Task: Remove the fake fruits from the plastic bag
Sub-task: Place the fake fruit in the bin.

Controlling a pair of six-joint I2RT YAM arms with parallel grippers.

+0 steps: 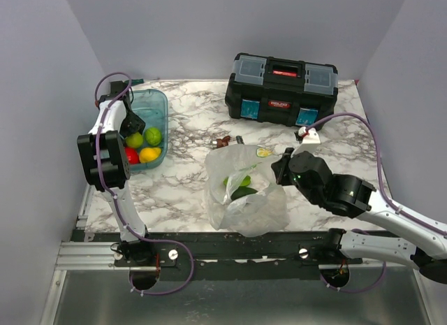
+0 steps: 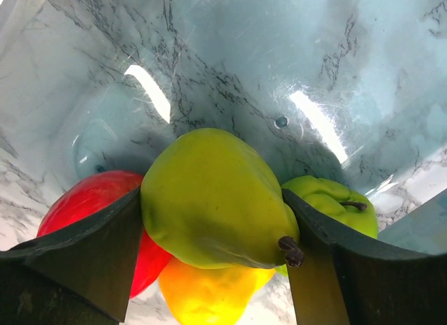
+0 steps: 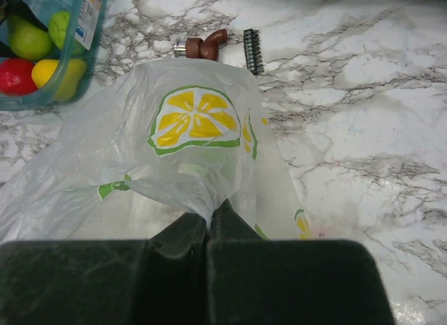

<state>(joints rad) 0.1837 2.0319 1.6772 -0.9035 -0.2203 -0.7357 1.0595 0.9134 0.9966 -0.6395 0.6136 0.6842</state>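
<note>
The left gripper [image 2: 213,224] is clamped on a green pear [image 2: 202,178] (over the tub [image 1: 160,105]). The right gripper [image 3: 209,217] pinches the bag [image 3: 119,164].

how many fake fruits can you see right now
6. Four at the teal tub: pear between the left fingers; red fruit, yellow fruit, green fruit inside. Two inside the plastic bag: lime-green fruit, dark green fruit. The bag may hide more.
</note>
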